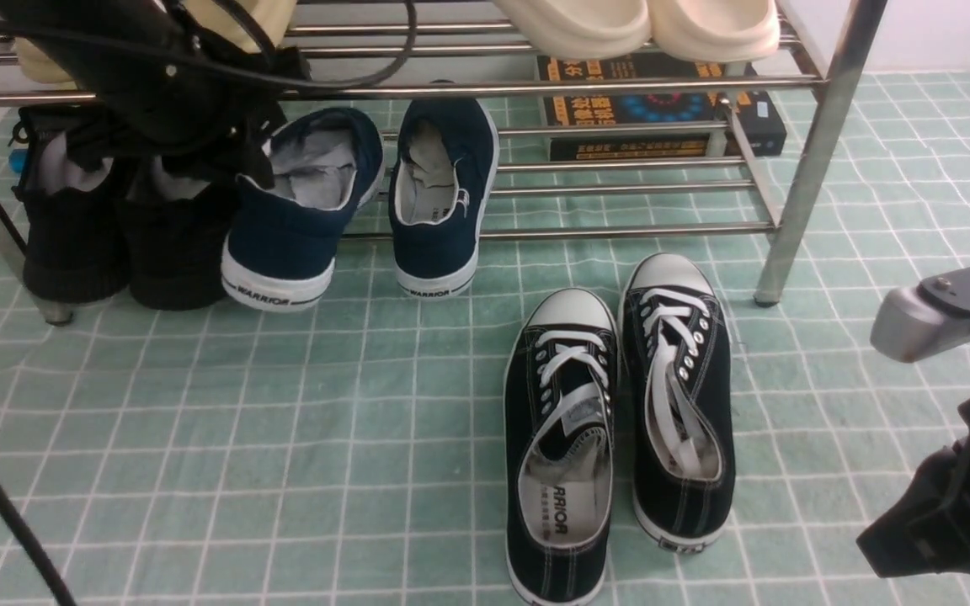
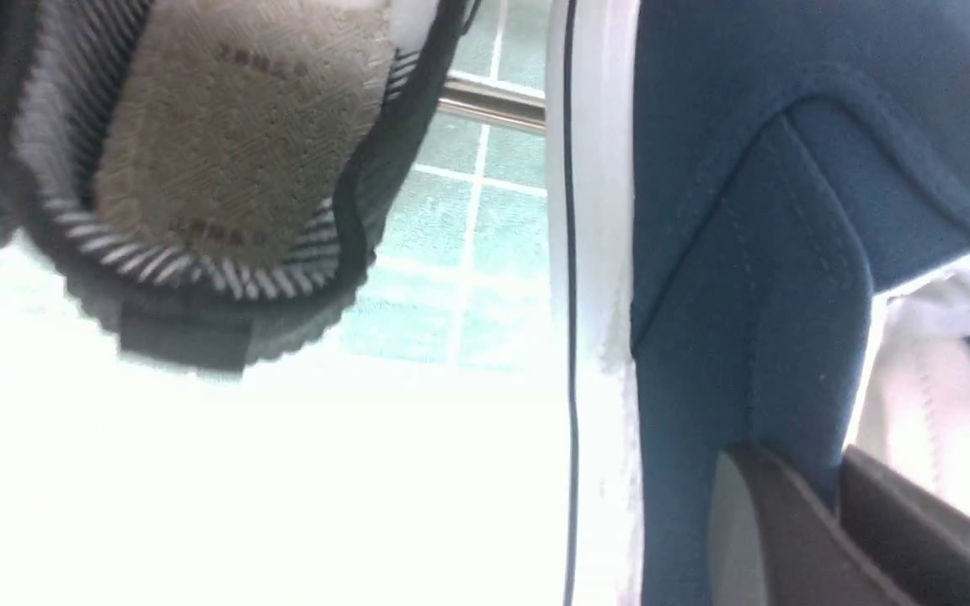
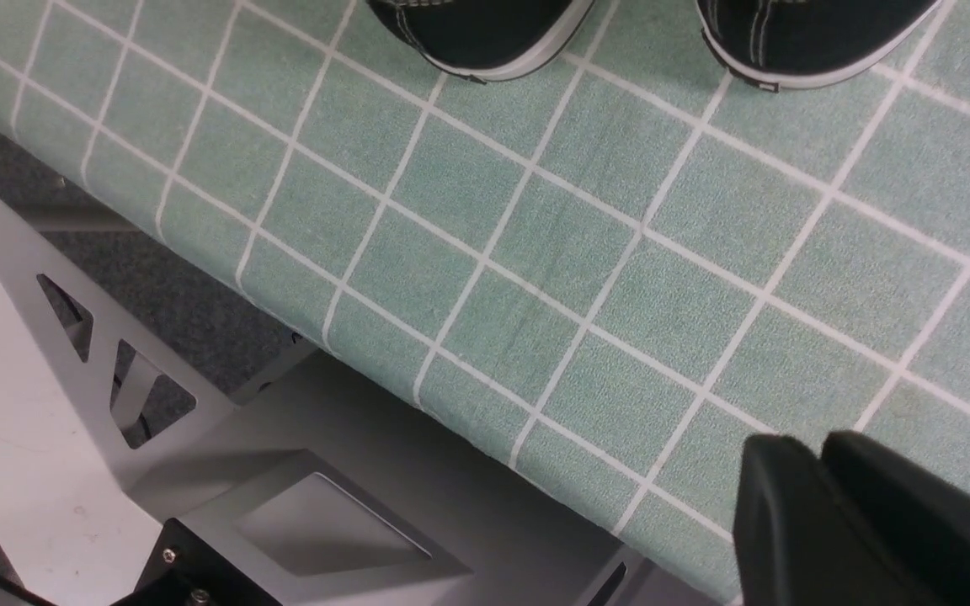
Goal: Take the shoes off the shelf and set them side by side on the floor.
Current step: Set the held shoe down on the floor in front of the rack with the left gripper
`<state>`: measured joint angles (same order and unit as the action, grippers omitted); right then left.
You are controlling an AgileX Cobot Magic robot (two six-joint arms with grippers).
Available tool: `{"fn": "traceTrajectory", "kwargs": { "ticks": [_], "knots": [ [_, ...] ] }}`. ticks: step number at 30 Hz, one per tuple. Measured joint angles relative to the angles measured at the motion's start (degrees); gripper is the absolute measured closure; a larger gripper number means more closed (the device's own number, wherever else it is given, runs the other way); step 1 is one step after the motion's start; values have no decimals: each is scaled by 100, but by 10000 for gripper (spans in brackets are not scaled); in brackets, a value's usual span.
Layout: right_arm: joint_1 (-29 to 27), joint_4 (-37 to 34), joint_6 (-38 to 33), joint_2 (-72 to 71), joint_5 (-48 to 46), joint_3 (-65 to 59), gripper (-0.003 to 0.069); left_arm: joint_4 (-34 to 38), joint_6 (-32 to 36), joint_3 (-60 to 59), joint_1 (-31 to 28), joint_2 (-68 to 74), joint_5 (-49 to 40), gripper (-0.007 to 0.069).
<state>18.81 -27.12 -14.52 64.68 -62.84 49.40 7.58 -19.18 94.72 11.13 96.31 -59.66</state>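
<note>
Two navy-blue shoes stand heel-out on the shelf's (image 1: 620,229) lower tier, the left shoe (image 1: 283,236) tilted and the right shoe (image 1: 443,202) beside it. My left gripper (image 1: 253,164) reaches under the upper tier to the left shoe's collar. In the left wrist view the left gripper (image 2: 834,467) is shut on that shoe's navy canvas side (image 2: 746,252), one finger (image 2: 754,522) outside and one inside by the white lining. My right gripper (image 1: 881,543) hangs low at the right over the floor (image 1: 283,438). The right gripper (image 3: 813,446) is shut with nothing in it.
A pair of black lace-up sneakers (image 1: 561,446) (image 1: 679,396) lies side by side on the floor in front of the shelf. Black high shoes (image 1: 81,244) fill the lower tier's left end. Cream slippers (image 1: 636,25) sit on the upper tier, a dark box (image 1: 662,109) behind. The mat's edge (image 3: 367,370) lies near the right gripper.
</note>
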Motion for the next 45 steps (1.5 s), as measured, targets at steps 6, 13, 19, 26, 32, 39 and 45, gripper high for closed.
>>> {"fn": "traceTrajectory", "kwargs": {
  "ticks": [6, 13, 19, 26, 32, 39, 45],
  "knots": [
    [0, -11, 0, 0, 0, 0, 576, -25, 217, 0, 0, -557, -829, 577],
    [0, -25, 0, 0, 0, 0, 572, -428, 249, -340, 4, -1783, -1120, 577],
    [0, -92, 0, 0, 6, 0, 568, -324, 230, -2016, 4, -2815, -1081, 577],
    [0, -98, 0, 0, 29, 0, 561, 10, 236, -3623, 4, -3144, -435, 577],
    [0, -98, 0, 0, 29, 0, 558, 206, 236, -4531, 4, -3168, 899, 577],
    [0, -98, 0, 0, 41, 0, 549, 823, 236, -4860, 4, -2891, 2124, 578],
    [0, -120, 0, 0, 41, 0, 546, 1012, 249, -4860, 4, -2446, 2423, 578]
  ]
}}
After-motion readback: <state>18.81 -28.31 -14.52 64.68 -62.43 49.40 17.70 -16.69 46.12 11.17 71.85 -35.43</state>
